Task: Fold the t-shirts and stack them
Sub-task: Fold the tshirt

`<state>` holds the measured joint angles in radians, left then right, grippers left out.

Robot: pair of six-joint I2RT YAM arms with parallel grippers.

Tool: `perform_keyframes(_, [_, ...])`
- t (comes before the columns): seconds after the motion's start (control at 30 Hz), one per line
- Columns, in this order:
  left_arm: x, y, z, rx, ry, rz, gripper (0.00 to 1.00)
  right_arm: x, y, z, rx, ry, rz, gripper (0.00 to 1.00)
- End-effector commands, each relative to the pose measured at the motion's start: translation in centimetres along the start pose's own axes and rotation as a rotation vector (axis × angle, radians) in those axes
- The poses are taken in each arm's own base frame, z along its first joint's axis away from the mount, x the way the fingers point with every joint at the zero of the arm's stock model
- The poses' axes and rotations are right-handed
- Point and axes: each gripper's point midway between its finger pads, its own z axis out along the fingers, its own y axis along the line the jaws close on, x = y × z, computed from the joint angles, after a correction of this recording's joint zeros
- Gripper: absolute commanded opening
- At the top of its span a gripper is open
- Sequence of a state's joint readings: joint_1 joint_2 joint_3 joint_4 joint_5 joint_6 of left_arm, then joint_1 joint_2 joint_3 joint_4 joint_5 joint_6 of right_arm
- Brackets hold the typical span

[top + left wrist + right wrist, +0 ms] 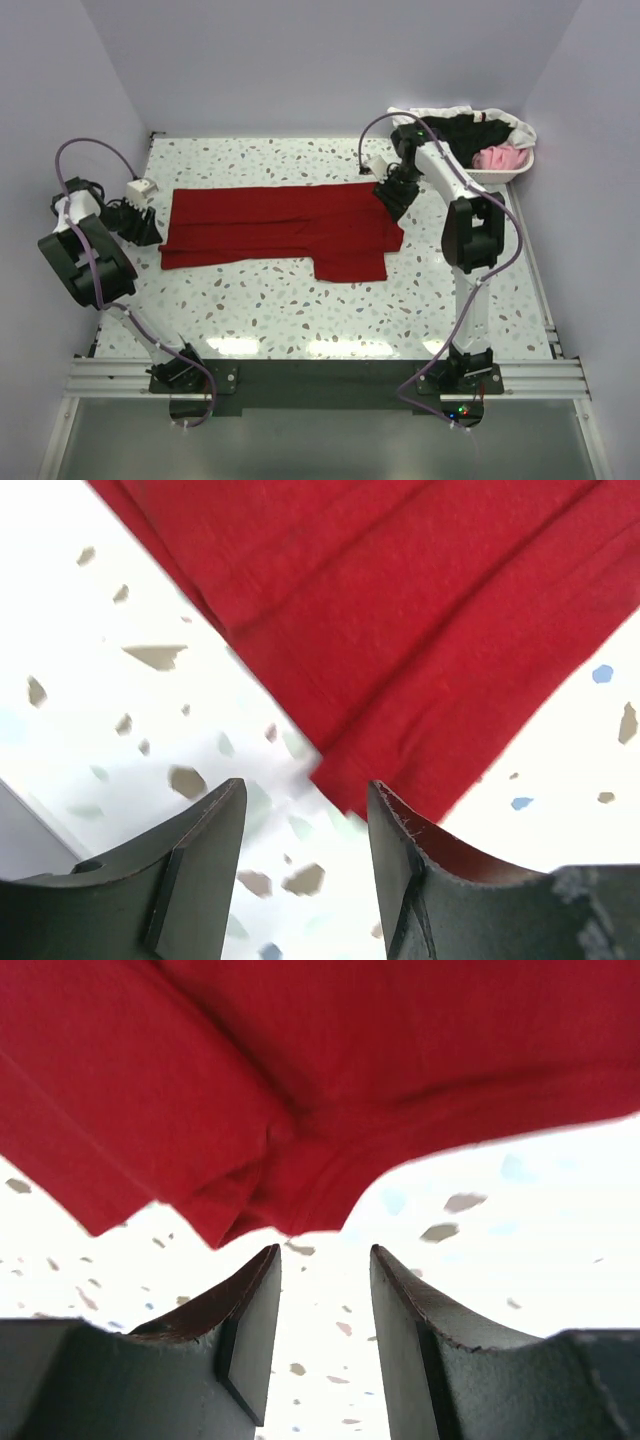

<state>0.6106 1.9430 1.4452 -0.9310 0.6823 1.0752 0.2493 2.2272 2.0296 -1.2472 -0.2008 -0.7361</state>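
Observation:
The dark red t-shirt (275, 232) lies flat across the middle of the speckled table, folded lengthwise, with one sleeve sticking out toward the near side. My left gripper (150, 228) sits at the shirt's left edge; in the left wrist view its jaws (305, 800) stand open just off the red cloth's corner (400, 630), holding nothing. My right gripper (385, 193) is at the shirt's far right corner. Its jaws (325, 1260) are open and empty, the red hem (300, 1090) just beyond the tips. Black (465, 132) and pink (500, 158) t-shirts lie in the basket.
A white slotted basket (524, 163) stands at the far right corner of the table, partly behind the right arm. The small white box (141, 190) on the left gripper is its camera. White walls close in the table on three sides.

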Motion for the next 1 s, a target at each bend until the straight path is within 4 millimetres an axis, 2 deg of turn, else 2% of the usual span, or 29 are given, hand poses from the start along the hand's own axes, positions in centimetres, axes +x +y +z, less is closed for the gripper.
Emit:
perform_keyframes(0.0, [0.2,-2.8,-1.3,0.045,-0.020,-0.092,0.56,1.4,3.6,-1.2,-0.132,-0.024,0.149,0.45])
perform_keyframes(0.2, [3.1,-3.4,-0.5,0.027,0.018,-0.164,0.59,3.0,3.9,1.0,-0.151,-0.048,0.210,0.49])
perform_keyframes(0.57, [5.6,-3.2,2.0,0.035,0.056,-0.263,0.62,2.8,4.0,3.3,-0.179,-0.069,0.223,0.50])
perform_keyframes(0.83, [5.3,-3.6,2.0,0.052,0.039,-0.262,0.64,2.7,5.3,1.1,-0.202,-0.097,0.182,0.49])
perform_keyframes(0.97, [5.1,-4.0,2.2,0.075,0.025,-0.258,0.64,2.9,5.9,1.1,-0.219,-0.091,0.169,0.47])
